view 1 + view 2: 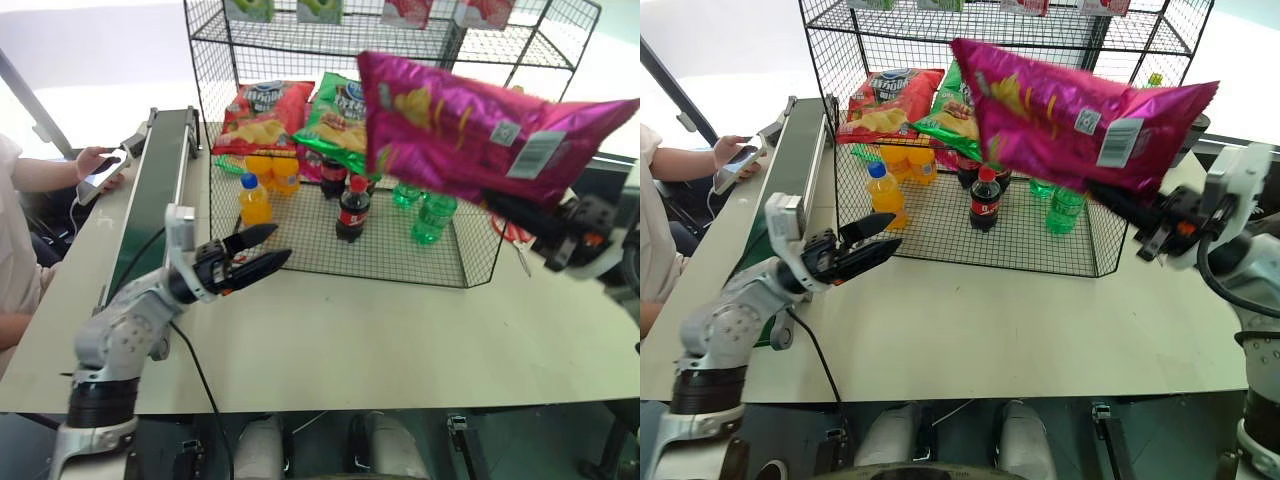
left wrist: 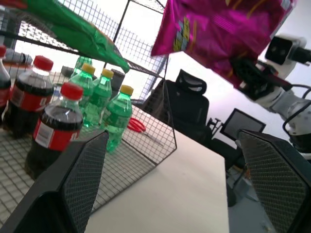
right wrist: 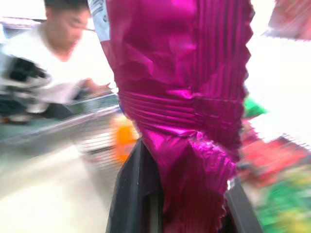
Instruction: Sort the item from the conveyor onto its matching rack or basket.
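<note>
Magenta foil catches your eye first: the pink chip bag [image 1: 470, 125] hangs in the air at the upper right of the left eye frame, in front of the black wire rack [image 1: 400, 45]. Your right gripper [image 1: 1120, 205] is clamped on the bag's lower crimped edge, its black fingers [image 3: 133, 194] pinching the foil from both sides. The bag stretches up and to the left from that grip, with its white barcode facing you and the yellow chip picture near its upper left end.

Your left gripper [image 1: 268, 250] sits at the lower left of the frame, above the white table [image 1: 350, 340], with its two fingers spread apart and nothing between them. It points toward the rack's bottom tier.

On that bottom tier you see an orange soda bottle [image 1: 254, 199] at the left, three cola bottles [image 1: 352, 210] in the middle and green bottles [image 1: 433, 217] at the right. Above them, on the next tier up, lie a red chip bag [image 1: 265, 115] and a green chip bag [image 1: 335, 120], side by side.

The dark green conveyor [image 1: 155, 190] runs along the left edge of the table, just beside the rack. At the far left a person's hand [image 1: 95, 160] holds a phone near the belt.
</note>
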You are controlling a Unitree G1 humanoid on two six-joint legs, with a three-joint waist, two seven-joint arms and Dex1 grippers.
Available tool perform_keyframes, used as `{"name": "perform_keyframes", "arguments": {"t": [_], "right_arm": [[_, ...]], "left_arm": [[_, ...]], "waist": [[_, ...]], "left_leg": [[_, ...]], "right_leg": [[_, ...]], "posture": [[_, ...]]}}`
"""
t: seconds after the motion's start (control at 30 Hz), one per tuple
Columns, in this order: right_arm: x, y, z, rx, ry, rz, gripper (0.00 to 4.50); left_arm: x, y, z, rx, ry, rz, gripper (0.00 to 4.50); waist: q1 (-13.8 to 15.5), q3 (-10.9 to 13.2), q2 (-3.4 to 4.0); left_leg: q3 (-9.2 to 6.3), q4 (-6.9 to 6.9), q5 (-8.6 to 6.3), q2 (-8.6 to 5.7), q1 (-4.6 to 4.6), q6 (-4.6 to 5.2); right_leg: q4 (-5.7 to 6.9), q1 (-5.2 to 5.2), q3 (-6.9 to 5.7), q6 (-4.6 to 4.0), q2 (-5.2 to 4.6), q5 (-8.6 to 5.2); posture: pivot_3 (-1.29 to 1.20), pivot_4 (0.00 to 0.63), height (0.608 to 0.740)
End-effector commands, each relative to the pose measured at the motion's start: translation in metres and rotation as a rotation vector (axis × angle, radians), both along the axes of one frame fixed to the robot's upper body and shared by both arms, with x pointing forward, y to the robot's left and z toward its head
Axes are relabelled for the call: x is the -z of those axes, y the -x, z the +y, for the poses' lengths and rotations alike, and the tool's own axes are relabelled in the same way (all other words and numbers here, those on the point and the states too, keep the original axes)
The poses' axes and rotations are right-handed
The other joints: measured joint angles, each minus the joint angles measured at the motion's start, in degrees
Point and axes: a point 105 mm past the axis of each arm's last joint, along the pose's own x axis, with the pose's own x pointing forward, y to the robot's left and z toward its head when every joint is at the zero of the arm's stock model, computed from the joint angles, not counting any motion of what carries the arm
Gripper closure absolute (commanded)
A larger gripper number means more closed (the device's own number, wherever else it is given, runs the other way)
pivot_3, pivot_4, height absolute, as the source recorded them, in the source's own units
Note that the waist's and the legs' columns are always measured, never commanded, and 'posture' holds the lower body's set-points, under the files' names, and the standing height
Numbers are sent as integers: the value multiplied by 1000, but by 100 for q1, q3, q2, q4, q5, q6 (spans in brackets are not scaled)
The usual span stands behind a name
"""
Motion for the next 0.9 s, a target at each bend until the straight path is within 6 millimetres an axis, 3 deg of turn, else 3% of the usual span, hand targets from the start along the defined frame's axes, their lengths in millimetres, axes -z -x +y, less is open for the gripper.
{"name": "perform_keyframes", "arguments": {"t": [0.03,0.2,0.43,0.7,0.9], "right_arm": [[-8,-12,-13,189,279,-198,4426],[-2,-40,-18,385,651,-401,4426],[-10,-69,-26,559,873,-574,4426],[-3,-110,-37,697,946,-528,4426],[-7,-124,-48,770,896,-467,4426]], "left_arm": [[-7,-5,-12,-16,-24,-86,0],[-17,-14,-21,-89,-22,-200,0],[-27,-12,-29,-131,15,-254,0],[-26,-2,-41,-136,27,-270,0],[-28,-5,-39,-164,12,-286,0]], "waist": [[-3,0,0],[-29,1,1],[-20,3,0],[-23,3,0],[-26,3,0]], "left_leg": [[0,0,1,-15,2,-1],[3,-4,27,-17,4,-45],[2,-3,31,-15,4,-52],[3,-2,36,0,6,-59],[3,-2,37,3,4,-61]], "right_leg": [[2,0,0,0,-1,0],[4,-3,2,5,0,-2],[5,-2,3,6,-4,-3],[5,1,2,6,-3,-3],[3,0,2,6,0,-3]], "posture": [[0,150,740],[0,150,740],[0,150,740],[0,150,740],[0,150,740]]}}
